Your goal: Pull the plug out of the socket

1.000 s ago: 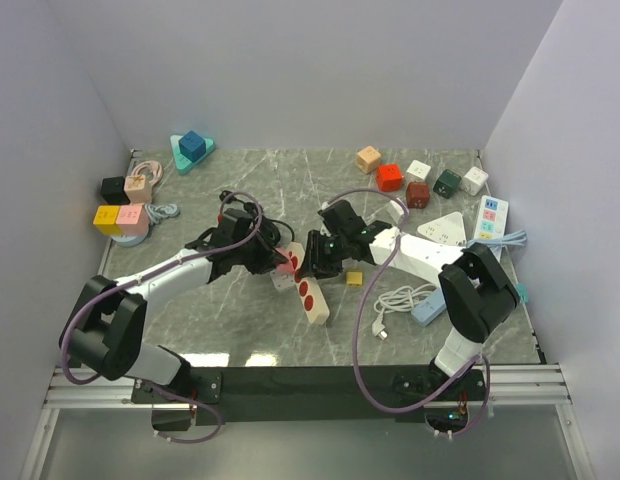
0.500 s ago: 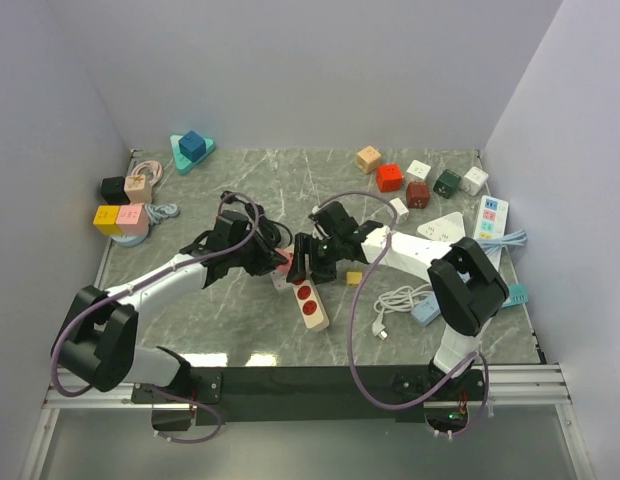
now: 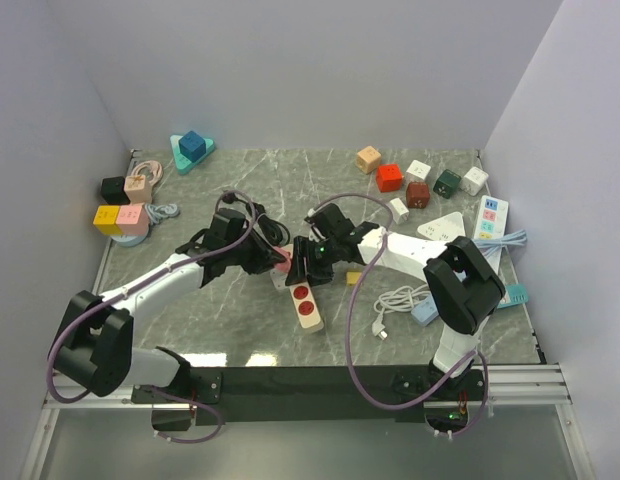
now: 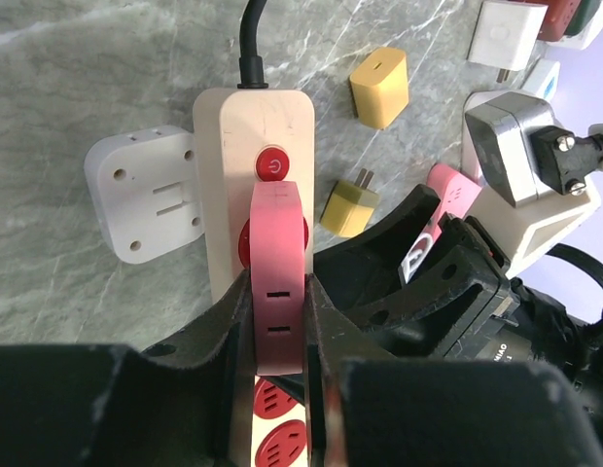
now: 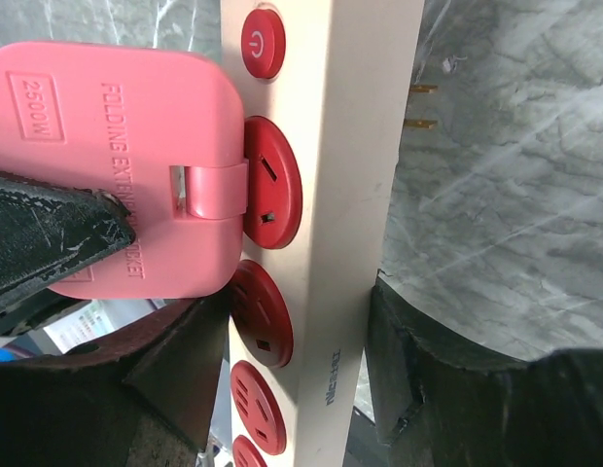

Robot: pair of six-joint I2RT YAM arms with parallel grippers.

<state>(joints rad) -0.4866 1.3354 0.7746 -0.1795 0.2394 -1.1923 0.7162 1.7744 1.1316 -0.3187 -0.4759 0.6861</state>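
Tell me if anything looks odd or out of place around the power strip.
The pink adapter, pinched by the left gripper, stands up from the socket face of the power strip, meeting it only at its hinged tab over a red socket. The right gripper clamps the strip. Nothing looks spilled or broken.

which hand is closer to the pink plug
Left. The left hand is clamped on the pink plug; the right hand grips the power strip beside it.

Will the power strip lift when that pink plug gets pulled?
Probably not: the right gripper clamps the rigid-looking power strip across its sides. The pink plug, smooth and flat-faced, might slip in the left gripper.
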